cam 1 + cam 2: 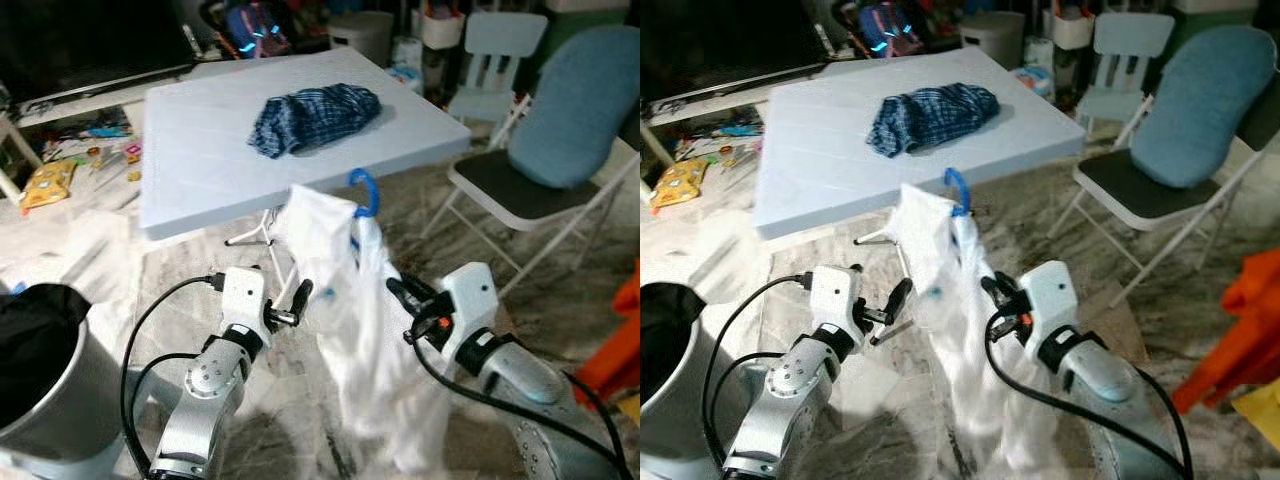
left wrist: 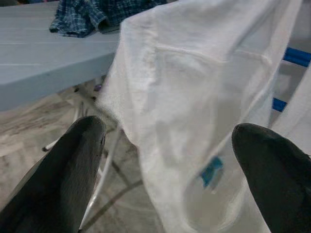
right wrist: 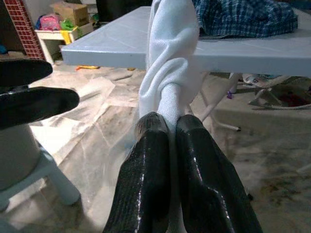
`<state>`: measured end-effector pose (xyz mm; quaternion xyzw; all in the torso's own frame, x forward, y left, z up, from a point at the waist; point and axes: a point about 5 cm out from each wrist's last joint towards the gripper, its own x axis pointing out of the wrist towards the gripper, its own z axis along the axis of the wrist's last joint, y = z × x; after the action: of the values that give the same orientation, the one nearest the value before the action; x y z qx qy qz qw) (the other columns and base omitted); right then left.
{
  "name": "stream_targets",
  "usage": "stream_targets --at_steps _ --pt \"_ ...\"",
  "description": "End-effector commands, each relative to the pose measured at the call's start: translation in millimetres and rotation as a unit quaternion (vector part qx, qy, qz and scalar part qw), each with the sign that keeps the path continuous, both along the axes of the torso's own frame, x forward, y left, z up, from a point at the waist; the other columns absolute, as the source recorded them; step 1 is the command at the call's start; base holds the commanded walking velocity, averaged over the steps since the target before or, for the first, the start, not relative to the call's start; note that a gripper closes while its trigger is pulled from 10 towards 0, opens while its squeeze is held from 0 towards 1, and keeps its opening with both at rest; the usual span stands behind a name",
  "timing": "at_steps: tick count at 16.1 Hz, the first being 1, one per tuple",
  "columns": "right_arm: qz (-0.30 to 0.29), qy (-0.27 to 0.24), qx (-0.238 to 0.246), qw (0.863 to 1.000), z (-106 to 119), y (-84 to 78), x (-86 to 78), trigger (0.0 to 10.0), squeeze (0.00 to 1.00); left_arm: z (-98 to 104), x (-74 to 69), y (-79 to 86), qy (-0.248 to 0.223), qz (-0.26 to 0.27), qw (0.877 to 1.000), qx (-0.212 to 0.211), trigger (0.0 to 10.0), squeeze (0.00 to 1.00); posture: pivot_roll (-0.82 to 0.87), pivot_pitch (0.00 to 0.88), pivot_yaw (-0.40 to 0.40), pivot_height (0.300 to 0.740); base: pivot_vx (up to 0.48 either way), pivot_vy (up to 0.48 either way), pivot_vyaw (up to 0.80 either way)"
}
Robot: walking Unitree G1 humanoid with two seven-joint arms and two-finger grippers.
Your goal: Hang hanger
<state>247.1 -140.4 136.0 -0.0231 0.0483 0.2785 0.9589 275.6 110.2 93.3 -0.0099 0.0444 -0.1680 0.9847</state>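
A white shirt (image 1: 350, 290) hangs on a blue hanger whose hook (image 1: 364, 190) pokes up above the collar, in front of the light blue table (image 1: 200, 150). My right gripper (image 1: 398, 292) is shut on the shirt; in the right wrist view its fingers (image 3: 155, 165) pinch bunched white cloth (image 3: 170, 68). My left gripper (image 1: 296, 305) is open, just left of the shirt, and the white cloth (image 2: 194, 107) hangs between and beyond its fingertips (image 2: 77, 145).
A crumpled blue plaid garment (image 1: 315, 115) lies on the table. A folding chair (image 1: 530, 180) with a blue cushion stands to the right, a metal bin (image 1: 45, 360) with a black bag at lower left. Toys and clutter lie on the floor at far left.
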Motion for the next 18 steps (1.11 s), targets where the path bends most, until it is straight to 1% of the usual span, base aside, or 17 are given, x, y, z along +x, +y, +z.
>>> stream_targets --at_steps 1,2,4,6,7,10,11,12,13,14,15,16,17,18 --pt "0.037 -0.031 0.024 0.999 19 10.9 -2.0 10.0 0.00 -2 1.9 4.9 0.008 0.001 1.000 0.009 10.0 0.00 -0.18 0.039 0.071 0.740 0.000 0.000 0.00" --pt "0.079 -0.015 0.041 0.996 23 13.4 -10.2 10.0 0.00 -2 5.0 8.9 0.009 0.005 1.000 0.012 10.0 0.00 -0.18 0.040 0.070 0.740 0.000 0.000 0.00" --pt "0.129 -0.003 0.043 0.991 28 12.9 -19.8 10.0 0.00 -2 8.4 11.7 0.009 0.008 1.000 0.013 10.0 0.00 -0.18 0.040 0.070 0.740 0.000 0.000 0.00" --pt "0.176 0.011 0.055 0.983 37 10.6 -28.0 10.0 0.00 -3 12.1 9.0 0.011 0.002 1.000 0.018 10.0 0.00 -0.19 0.037 0.072 0.740 0.000 0.000 0.00" --pt "0.192 0.015 0.053 0.980 38 10.4 -30.4 10.0 0.00 -3 12.7 5.2 0.012 -0.004 1.000 0.018 10.0 0.00 -0.19 0.036 0.073 0.740 0.000 0.000 0.00" --pt "0.212 0.027 0.065 0.975 44 10.9 -34.5 10.0 0.00 -5 11.6 -2.9 0.016 -0.023 1.000 0.014 10.0 0.00 -0.20 0.037 0.075 0.740 0.000 0.000 0.00" --pt "0.205 0.028 0.065 0.976 44 11.2 -32.5 10.0 0.00 -4 10.7 -5.8 0.018 -0.031 0.999 0.002 10.0 0.00 -0.20 0.037 0.075 0.740 0.000 0.000 0.00" --pt "0.198 0.026 0.054 0.978 41 12.0 -30.6 10.0 0.00 -4 10.1 -8.4 0.017 -0.039 0.999 -0.003 10.0 0.00 -0.19 0.038 0.074 0.740 0.000 0.000 0.00" --pt "0.181 0.018 0.046 0.982 41 12.1 -27.0 10.0 0.00 -1 10.1 -10.3 0.017 -0.044 0.999 -0.021 10.0 0.00 -0.19 0.039 0.075 0.740 0.000 0.000 0.00" --pt "0.134 0.006 0.025 0.991 37 11.3 -16.1 10.0 0.00 3 9.9 -13.4 0.014 -0.050 0.998 -0.034 10.0 0.00 -0.19 0.039 0.074 0.740 0.000 0.000 0.00" --pt "0.101 -0.016 0.003 0.995 35 11.7 -8.0 10.0 0.00 8 9.4 -15.5 0.004 -0.053 0.998 -0.039 10.0 0.00 -0.19 0.040 0.073 0.740 0.000 0.000 0.00" --pt "0.077 -0.023 0.000 0.997 35 12.0 -3.5 10.0 0.00 9 8.9 -16.3 0.004 -0.054 0.998 -0.040 10.0 0.00 -0.19 0.040 0.072 0.740 0.000 0.000 0.00" --pt "0.062 -0.020 0.012 0.998 34 15.3 0.4 10.0 0.00 9 7.5 -18.1 0.004 -0.058 0.997 -0.041 10.0 0.00 -0.19 0.040 0.071 0.740 0.000 0.000 0.00" --pt "0.061 -0.018 0.011 0.998 33 17.1 1.0 10.0 0.00 9 6.7 -19.4 0.003 -0.062 0.997 -0.044 10.0 0.00 -0.19 0.041 0.068 0.740 0.000 0.000 0.00"
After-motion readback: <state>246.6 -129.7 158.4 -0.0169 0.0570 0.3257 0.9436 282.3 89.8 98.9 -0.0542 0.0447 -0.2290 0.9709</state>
